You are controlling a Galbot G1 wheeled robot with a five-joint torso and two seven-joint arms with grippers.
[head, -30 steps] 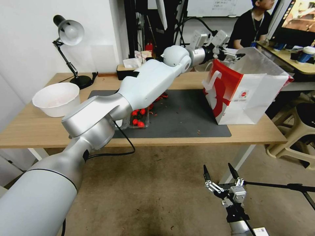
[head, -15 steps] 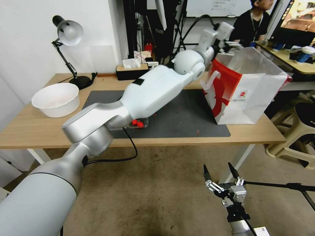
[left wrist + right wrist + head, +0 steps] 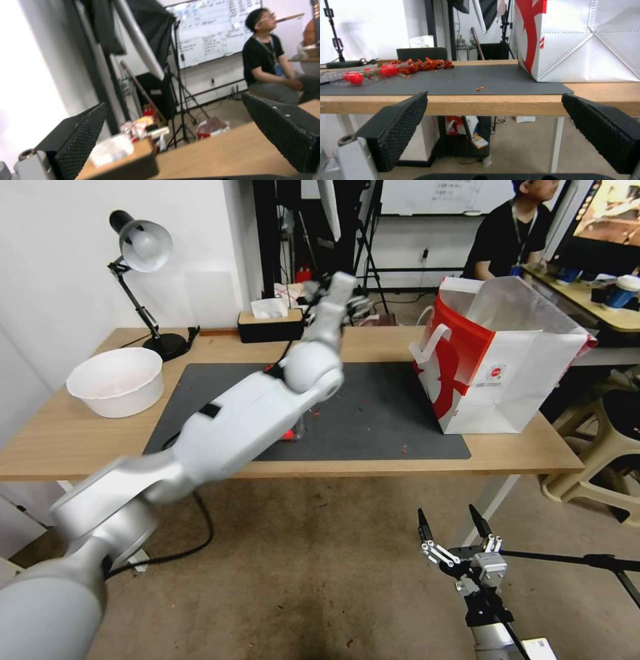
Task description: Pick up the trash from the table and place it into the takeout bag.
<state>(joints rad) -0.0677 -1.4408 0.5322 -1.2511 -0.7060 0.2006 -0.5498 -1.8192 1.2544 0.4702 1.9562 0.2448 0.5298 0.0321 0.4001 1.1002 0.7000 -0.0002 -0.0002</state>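
At your far left on the table [image 3: 60, 443] sits a white bowl [image 3: 117, 380], with a desk lamp [image 3: 141, 247] behind it near the back edge. Next comes your left arm, reaching up over the dark grey mat [image 3: 380, 413]; its left gripper [image 3: 337, 297] is raised above the table's back edge near the tissue box [image 3: 270, 323], and in the left wrist view its fingers [image 3: 80, 140] stand spread wide with nothing between them. Under that arm, on the mat, you have a clear plastic tray [image 3: 363, 75] holding red round pieces, and red scraps [image 3: 426, 64] lie just beside it. Further right, the takeout bag [image 3: 507, 373] stands upright on the mat's right end: white, red side panel, white loop handle, small red logo, mouth open. Your right gripper [image 3: 453, 523] hangs low in front of the table, below its edge, fingers spread and empty.
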